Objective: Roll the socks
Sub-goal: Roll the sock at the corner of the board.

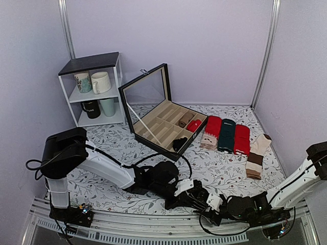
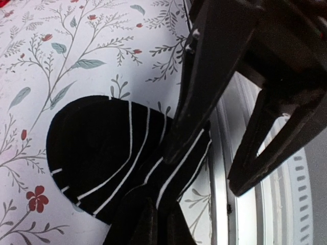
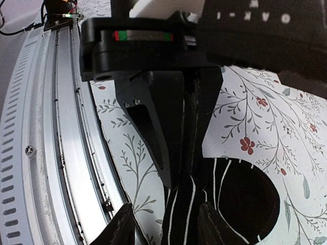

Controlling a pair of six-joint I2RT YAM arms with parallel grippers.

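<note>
Left wrist camera looks down on the black sock with thin white stripes [image 2: 97, 153], which lies at the near edge of the flower-printed tabletop [image 2: 61, 51], just beside the grey metal rail [image 3: 61, 127]. Its rounded end is flat on the cloth. The other end is gathered into a thick bunch that rises off the surface.

We see the left claw [image 2: 204, 171] closed on the bunched fabric. From the right wrist, the right claw [image 3: 168, 219] has its fingers on either side of that same bunch and appears to be still closing on it (the fingertips sit at the very bottom of the frame, so we say this with some caution).

We judge the rolling of this sock to be at its start: one end is gathered and nothing is wound yet. The next move calls for closing the right claw on the bunch, then letting go with the left. It also calls for keeping the roll on the cloth, away from the rail.
</note>
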